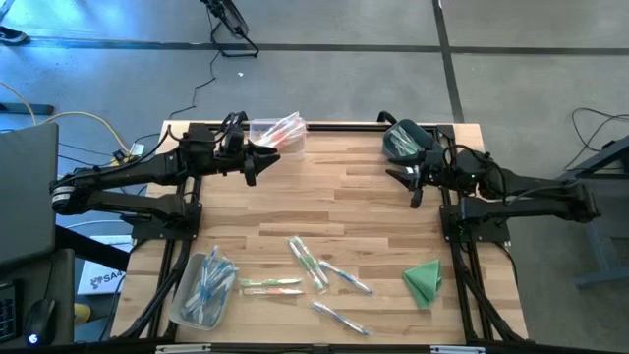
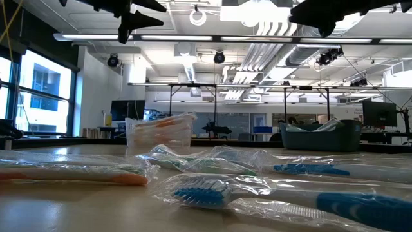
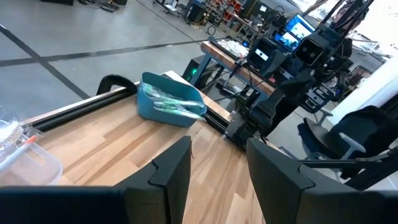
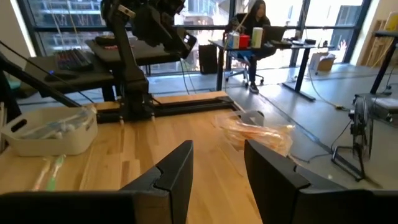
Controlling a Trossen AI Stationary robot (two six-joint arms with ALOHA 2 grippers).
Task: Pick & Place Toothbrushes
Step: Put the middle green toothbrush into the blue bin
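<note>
Several wrapped toothbrushes [image 1: 310,264] lie loose on the near half of the wooden table [image 1: 354,197]; the low view shows a blue one [image 2: 199,191] and an orange one [image 2: 77,173] up close. A clear bin [image 1: 279,132] with orange brushes stands at the far left. A teal bin [image 1: 403,140] with green ones stands at the far right, and a pale bin [image 1: 204,290] with blue ones at the near left. My left gripper [image 3: 217,146] hovers open beside the clear bin. My right gripper [image 4: 217,149] hovers open beside the teal bin. Both point level toward the table's middle, and nothing is between their fingers.
A folded green cloth [image 1: 425,280] lies at the near right. The strip of table between the two grippers is bare wood. Black frame rails [image 1: 187,246] run along the left and right edges. A person [image 4: 255,18] sits at a desk in the room behind.
</note>
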